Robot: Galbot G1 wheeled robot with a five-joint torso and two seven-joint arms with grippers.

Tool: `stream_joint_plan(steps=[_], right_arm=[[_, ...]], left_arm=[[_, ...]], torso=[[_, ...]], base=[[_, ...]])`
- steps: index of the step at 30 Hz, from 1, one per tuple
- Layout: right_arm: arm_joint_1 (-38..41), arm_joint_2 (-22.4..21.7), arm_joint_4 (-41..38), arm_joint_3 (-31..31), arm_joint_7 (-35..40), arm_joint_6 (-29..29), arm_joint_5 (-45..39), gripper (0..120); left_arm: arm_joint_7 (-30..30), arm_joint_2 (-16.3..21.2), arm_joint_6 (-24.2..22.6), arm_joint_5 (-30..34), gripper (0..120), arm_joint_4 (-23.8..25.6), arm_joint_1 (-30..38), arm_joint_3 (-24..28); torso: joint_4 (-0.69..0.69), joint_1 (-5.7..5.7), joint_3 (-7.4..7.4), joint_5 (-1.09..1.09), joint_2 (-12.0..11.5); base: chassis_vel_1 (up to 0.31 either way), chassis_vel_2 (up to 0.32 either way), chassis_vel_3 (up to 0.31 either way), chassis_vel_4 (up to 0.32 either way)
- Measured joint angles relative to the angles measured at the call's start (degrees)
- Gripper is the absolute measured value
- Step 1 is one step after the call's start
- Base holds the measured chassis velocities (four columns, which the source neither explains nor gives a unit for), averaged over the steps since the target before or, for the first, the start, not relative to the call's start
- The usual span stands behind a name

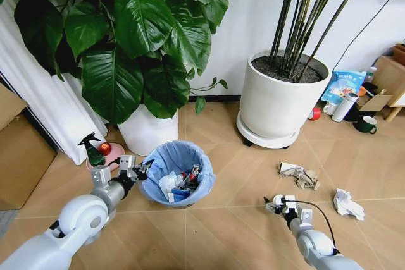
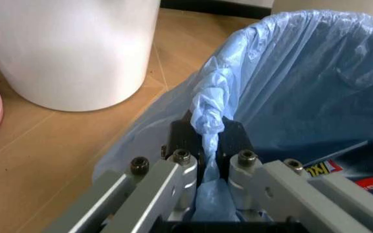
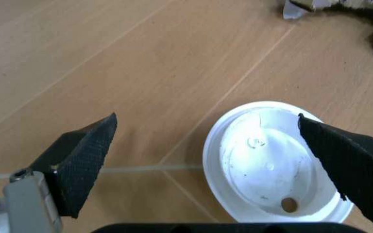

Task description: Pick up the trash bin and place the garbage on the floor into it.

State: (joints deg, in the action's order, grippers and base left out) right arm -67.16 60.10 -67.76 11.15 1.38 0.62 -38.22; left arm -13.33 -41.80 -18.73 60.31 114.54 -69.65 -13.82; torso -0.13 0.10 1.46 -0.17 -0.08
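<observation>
L end effector [image 2: 203,170] clamped on trash bin [image 1: 175,172] rim, bag bunched | R end effector [image 3: 212,160] wide open over white disc [image 3: 274,170], disc edge part-hidden

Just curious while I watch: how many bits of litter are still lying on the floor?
3: a grey-brown wrapper near the big pot, a white paper wad at far right, a white lid under the right gripper. Others may be hidden.
</observation>
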Motion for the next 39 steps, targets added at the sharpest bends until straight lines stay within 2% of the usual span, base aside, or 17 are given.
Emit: stream_joint_plan(steps=[17, 21, 24, 25, 28, 29, 32, 33, 35, 36, 39], right_arm=[[2.7, 2.2, 6.0, -0.7, -1.8, 0.1, 2.8, 100], [3.1, 2.9, 6.9, -0.9, -2.0, 0.2, 3.7, 90], [3.6, 3.0, 7.9, -1.0, -2.3, 0.2, 4.6, 75], [3.6, 3.0, 7.9, -1.0, -2.3, 0.2, 4.6, 75], [3.6, 2.8, 8.3, -1.0, -2.3, 0.1, 4.8, 61], [3.6, 2.8, 8.3, -1.0, -2.3, 0.1, 4.8, 61], [3.5, 2.6, 8.4, -0.8, -2.3, 0.0, 4.9, 46], [3.5, 2.6, 8.4, -0.8, -2.3, 0.0, 4.9, 46], [3.3, 2.1, 8.2, -0.8, -2.4, 0.0, 5.0, 35], [3.3, 2.1, 8.2, -0.8, -2.4, 0.0, 5.0, 35], [2.9, 1.7, 8.0, -0.8, -2.6, -0.2, 5.0, 23]], left_arm=[[0.0, -0.5, 0.0, 0.0, 1, -0.8, 0.8, 0.5], [0.0, -0.6, 0.0, 0.0, 1, -1.0, 1.0, 0.7], [0.1, -0.6, 0.0, 0.0, 1, -1.1, 1.1, 0.8], [0.1, -0.6, 0.0, 0.0, 1, -1.1, 1.1, 0.8], [0.1, -0.6, 0.0, 0.0, 1, -1.2, 1.2, 0.8], [0.1, -0.6, 0.0, 0.0, 1, -1.2, 1.2, 0.8], [0.2, -0.6, 0.0, 0.0, 1, -1.3, 1.3, 0.9], [0.2, -0.6, 0.0, 0.0, 1, -1.3, 1.3, 0.9], [0.2, -0.7, 0.0, 0.0, 1, -1.3, 1.4, 0.9], [0.2, -0.7, 0.0, 0.0, 1, -1.3, 1.4, 0.9], [0.2, -0.7, 0.0, 0.0, 1, -1.3, 1.4, 0.9]], torso=[[0.00, 0.00, 0.00, -0.01, 0.0], [0.00, 0.00, 0.00, 0.00, 0.0], [0.00, 0.00, 0.00, -0.02, 0.0], [0.00, 0.00, 0.00, -0.02, 0.0], [-0.01, 0.00, 0.00, -0.03, 0.0], [-0.01, 0.00, 0.00, -0.03, 0.0], [-0.01, 0.00, 0.00, -0.03, 0.0], [-0.01, 0.00, 0.00, -0.03, 0.0], [-0.01, 0.00, 0.00, -0.01, 0.0], [-0.01, 0.00, 0.00, -0.01, 0.0], [0.01, 0.00, 0.00, 0.00, 0.0]], base=[[0.000, 0.000, 0.000, 0.000], [0.000, 0.000, 0.000, 0.000], [0.000, 0.000, 0.000, 0.000], [0.000, 0.000, 0.000, 0.000], [0.000, 0.000, 0.000, 0.000], [0.000, 0.000, 0.000, 0.000], [0.000, 0.000, 0.000, 0.000], [0.000, 0.000, 0.000, 0.000], [0.000, 0.000, 0.000, 0.000], [0.000, 0.000, 0.000, 0.000], [0.000, 0.000, 0.000, 0.000]])
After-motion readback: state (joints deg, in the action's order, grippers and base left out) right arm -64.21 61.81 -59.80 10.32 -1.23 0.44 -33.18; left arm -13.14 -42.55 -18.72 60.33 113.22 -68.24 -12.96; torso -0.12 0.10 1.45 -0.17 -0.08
